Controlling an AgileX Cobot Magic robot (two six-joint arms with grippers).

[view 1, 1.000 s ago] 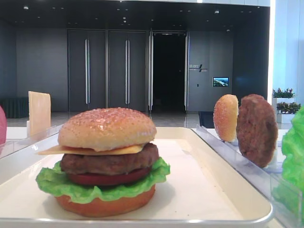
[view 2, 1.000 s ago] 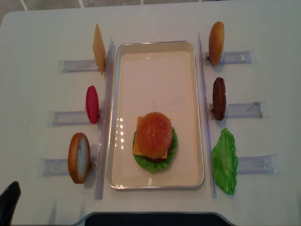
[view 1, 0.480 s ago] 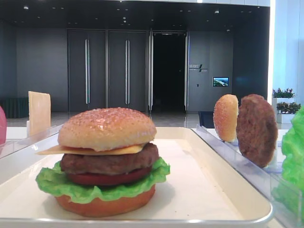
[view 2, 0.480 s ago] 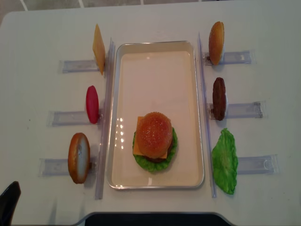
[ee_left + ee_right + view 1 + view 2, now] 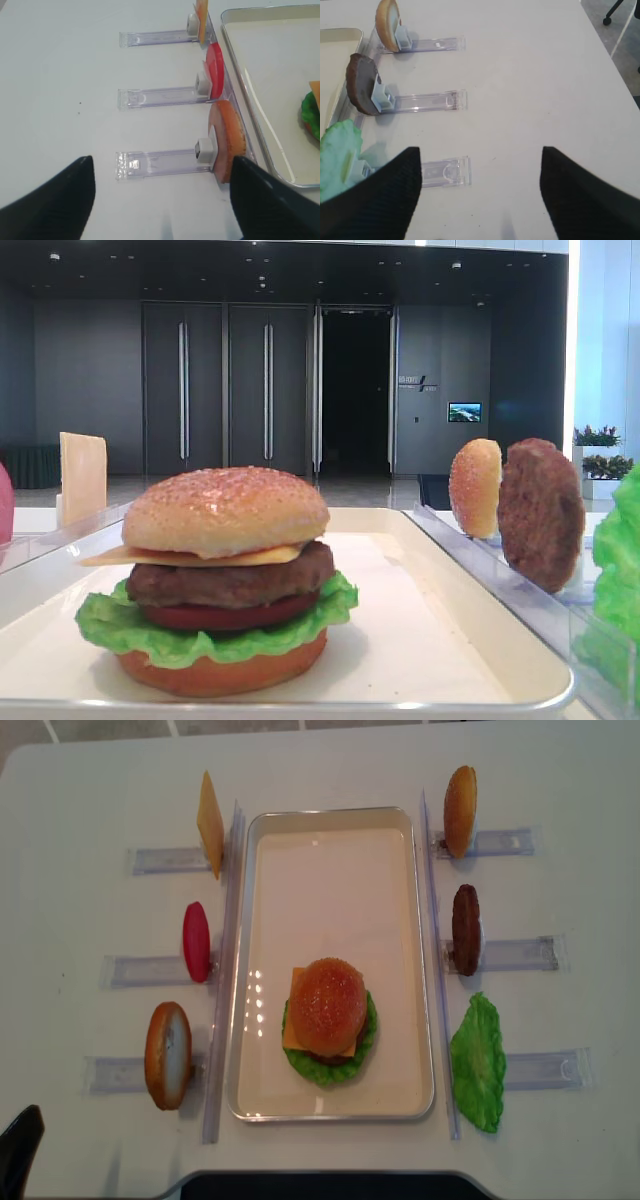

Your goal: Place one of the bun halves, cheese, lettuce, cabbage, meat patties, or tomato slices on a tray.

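While both grippers [image 5: 477, 192] [image 5: 162, 200] are hanging spread and empty, a careless reach is risking toppling the burger [image 5: 328, 1018] on the tray [image 5: 330, 820]

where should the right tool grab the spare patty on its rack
Grip the patty across its two flat faces near the top edge, coming from above. It stands on edge in a clear rack, so the rim faces up, while the holder blocks its lower, outer side. The right tool is already open.
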